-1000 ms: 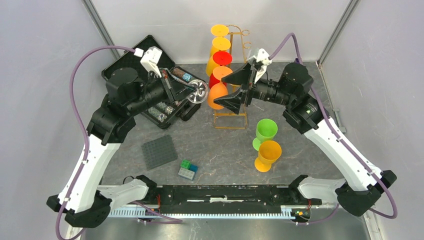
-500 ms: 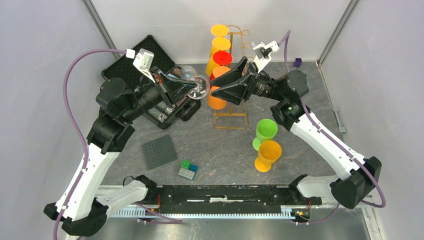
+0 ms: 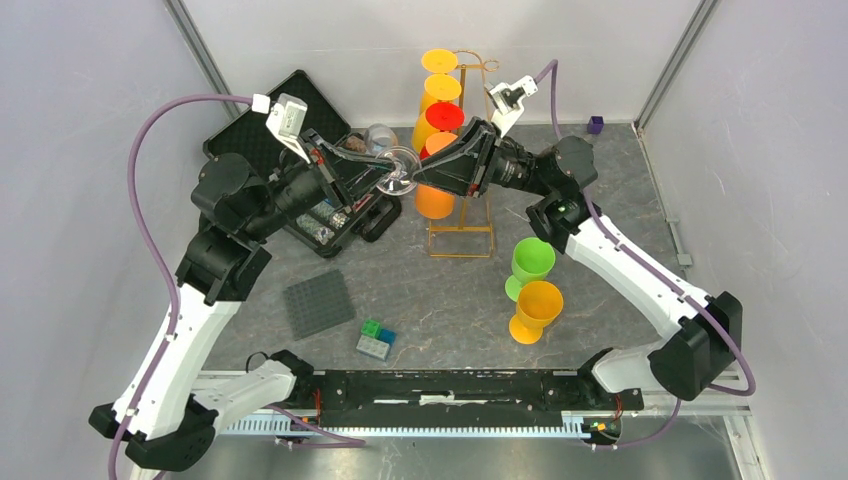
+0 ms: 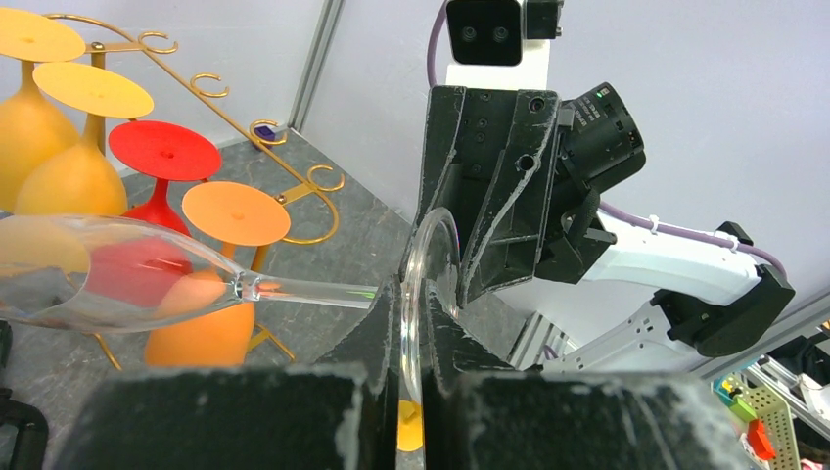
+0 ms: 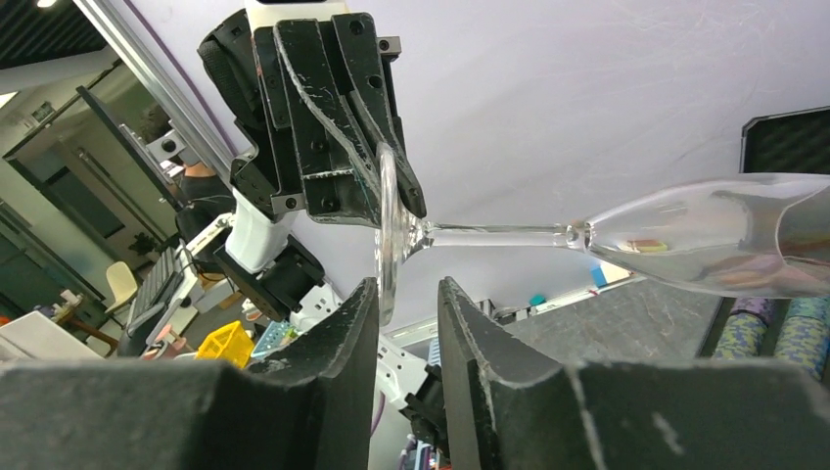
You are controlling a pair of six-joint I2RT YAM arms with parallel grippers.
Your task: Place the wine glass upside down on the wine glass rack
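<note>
The clear wine glass (image 3: 398,172) lies sideways in the air left of the gold wire wine glass rack (image 3: 462,255). My left gripper (image 3: 385,176) is shut on the rim of its foot (image 4: 419,294), and the bowl (image 4: 88,274) points away to the back. My right gripper (image 3: 418,178) faces it from the rack side. Its jaws straddle the opposite edge of the foot (image 5: 385,230) with a gap still showing, the foot close to the left finger (image 5: 343,323). The stem and bowl (image 5: 705,235) run off to the right in the right wrist view.
Several orange, yellow and red plastic glasses (image 3: 436,195) hang upside down on the rack's left side. A green glass (image 3: 532,262) and an orange glass (image 3: 538,305) stand at front right. An open black case (image 3: 290,110) lies at back left, a grey stud plate (image 3: 318,303) and small blocks (image 3: 376,340) in front.
My right gripper turned and moved slightly left to the glass's foot, and its jaws narrowed from wide open. The left arm carried the glass slightly up and right to meet it.
</note>
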